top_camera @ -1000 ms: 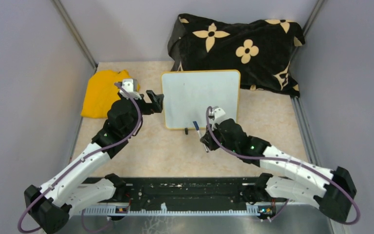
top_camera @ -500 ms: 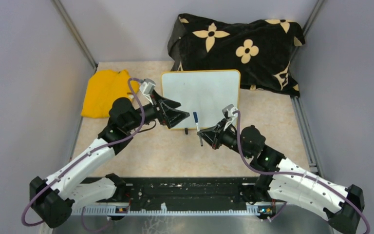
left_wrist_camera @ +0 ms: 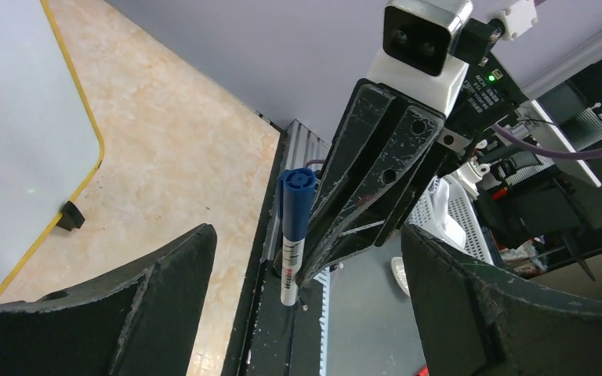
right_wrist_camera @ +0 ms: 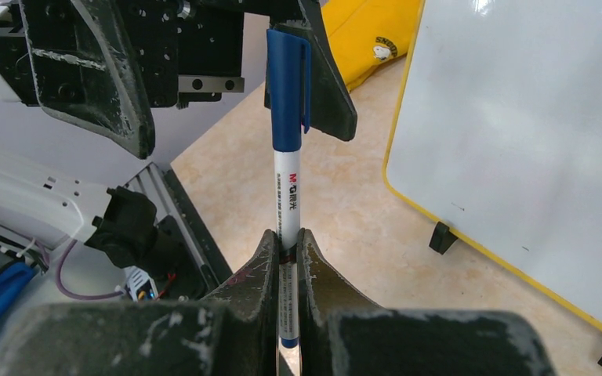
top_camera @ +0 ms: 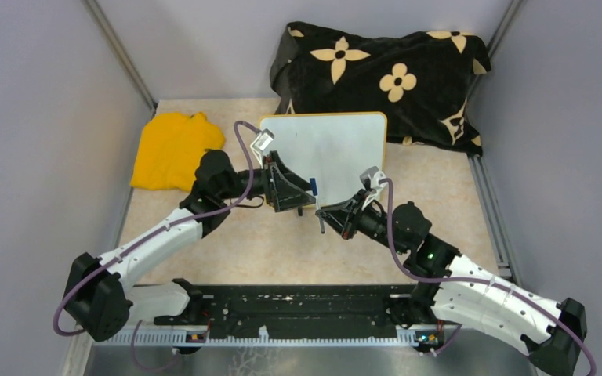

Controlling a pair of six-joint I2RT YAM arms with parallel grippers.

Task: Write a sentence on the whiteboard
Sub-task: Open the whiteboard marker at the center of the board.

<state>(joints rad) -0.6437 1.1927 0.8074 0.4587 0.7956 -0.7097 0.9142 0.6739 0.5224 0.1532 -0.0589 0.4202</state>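
The whiteboard (top_camera: 337, 149), white with a thin yellow rim, stands at the back middle of the table; its corner and a black foot show in the left wrist view (left_wrist_camera: 23, 117) and its face in the right wrist view (right_wrist_camera: 533, 133). Its face is blank, so the sentence is not in view. My right gripper (top_camera: 326, 216) (right_wrist_camera: 286, 235) is shut on the white barrel of a marker (top_camera: 313, 186) (right_wrist_camera: 288, 157) (left_wrist_camera: 293, 235), blue cap pointing away from it. My left gripper (top_camera: 304, 192) (left_wrist_camera: 306, 235) is open, its fingers (right_wrist_camera: 86, 70) straddling the capped end without touching it.
A yellow cloth (top_camera: 171, 149) lies at the back left. A black flowered cloth (top_camera: 384, 74) is bunched behind the board. Grey walls close in both sides, and a black rail (top_camera: 298, 313) runs along the near edge between the arm bases.
My left gripper has swung right from the board's left edge to the marker's cap, still open. The right gripper turned and raised the marker, then held it there.
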